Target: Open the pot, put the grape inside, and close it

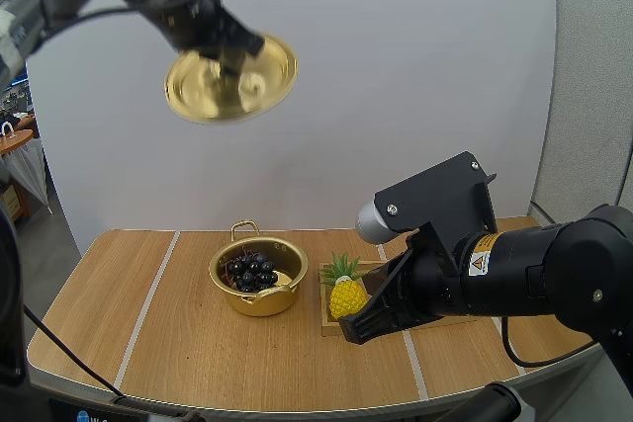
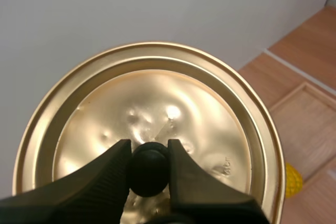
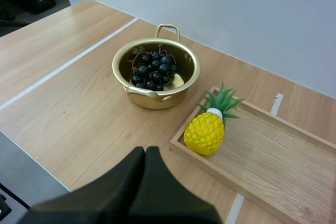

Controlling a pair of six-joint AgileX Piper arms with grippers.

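Robot test lab, by the look of it: wooden table (image 1: 198, 343) with white lines, plain white backdrop (image 1: 415, 76) behind it, grey partition panel (image 1: 593, 96) alongside, toy pineapple (image 1: 347, 296).

Our left gripper (image 1: 229, 54) holds the golden lid (image 1: 232, 86) high above the table (image 1: 188, 343). On the table we see the open pot (image 1: 259, 301) with the grapes (image 1: 252, 271) inside. Just beside it a pineapple (image 1: 346, 295) is on the wooden tray (image 1: 327, 320), near our right gripper (image 1: 354, 331).
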